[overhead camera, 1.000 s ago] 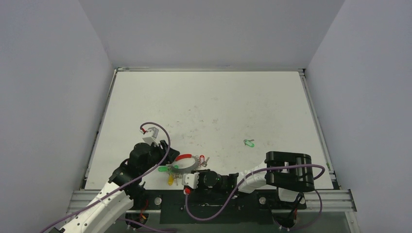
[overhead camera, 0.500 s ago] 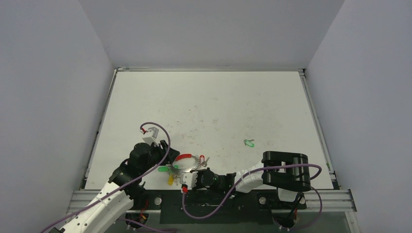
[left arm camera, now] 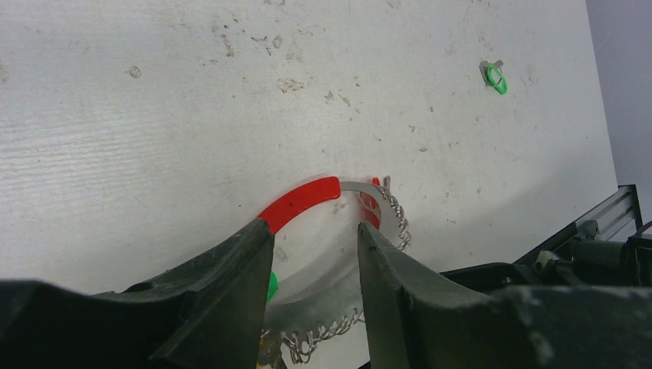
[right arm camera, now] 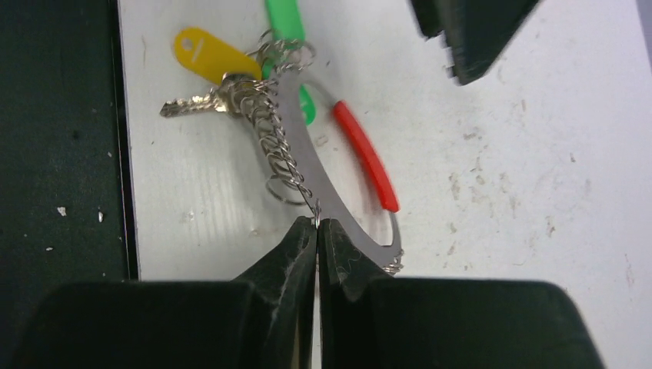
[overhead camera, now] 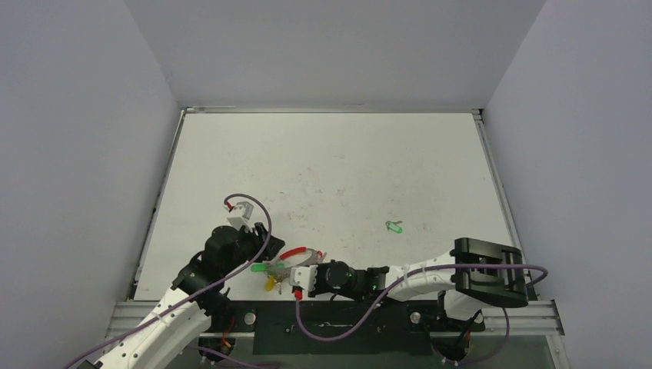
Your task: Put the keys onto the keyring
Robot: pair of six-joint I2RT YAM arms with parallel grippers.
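Nearest to you, close to the table's near edge, the yellow key lies flat with its silver blade running into the chain links of the keyring. Just right of it your right gripper reaches in from the right. Its jaws are pressed fully together and pinch the keyring at the edge of the flat metal band, where a small chain link sits.

The keyring itself lies near the left arm, a short way in from the near edge. Its red segment is on the far side of the loop and the chain runs along the near side. A green key touches the ring at its left end, beside the yellow one. You cannot tell from these views whether it is threaded on.

Your left gripper sits over the ring's left part with its jaws partly apart. The metal band lies beyond the fingers and the red segment is clear of both. In the right wrist view a left finger stands clear of the ring, so no grip shows.

Farther out and well to the right, a loose green key lies alone on the table, well apart from both grippers.
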